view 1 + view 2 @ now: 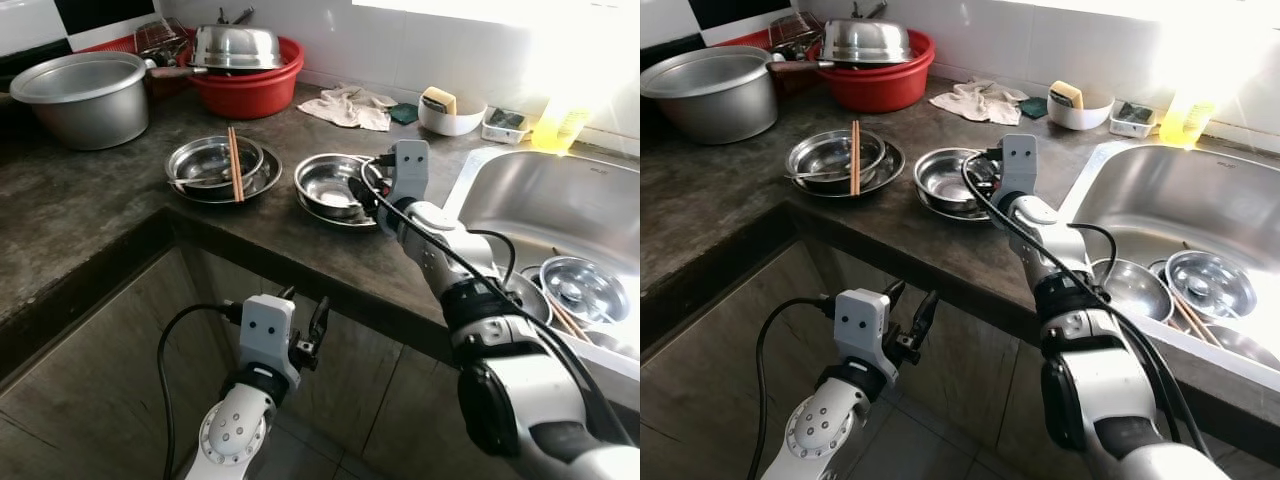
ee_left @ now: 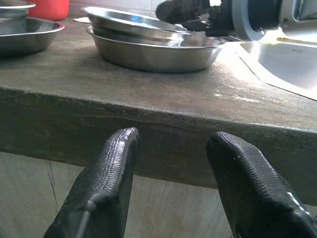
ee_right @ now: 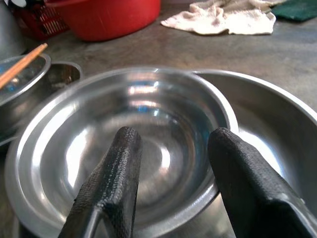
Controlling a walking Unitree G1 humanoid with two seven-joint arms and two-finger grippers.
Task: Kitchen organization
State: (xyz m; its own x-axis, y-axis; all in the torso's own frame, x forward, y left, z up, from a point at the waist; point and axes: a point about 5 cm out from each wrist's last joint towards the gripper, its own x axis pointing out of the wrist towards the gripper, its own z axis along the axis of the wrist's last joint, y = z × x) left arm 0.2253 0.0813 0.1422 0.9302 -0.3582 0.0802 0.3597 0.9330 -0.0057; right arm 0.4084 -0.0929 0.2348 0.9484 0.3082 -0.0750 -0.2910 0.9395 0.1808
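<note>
Dark stone counter (image 1: pixel 90 200) held the nested shiny steel bowls (image 1: pixel 335 188) near the sink; the right gripper (image 1: pixel 368 192), fingers parted, poised at their rim, presumably for lifting; left gripper (image 1: pixel 305 330) hung released below.

Your right arm reaches forward and up from the shoulder, elbow bent, wrist angled down, and your right gripper (image 3: pixel 168 173) hangs at the far end with its two black fingers (image 3: pixel 111 183) spread apart and nothing between them. Your left arm is held low and close to the body, forearm raised, and your left gripper (image 2: pixel 173 183) points forward with its fingers (image 2: pixel 106 183) parted too, empty.
</note>
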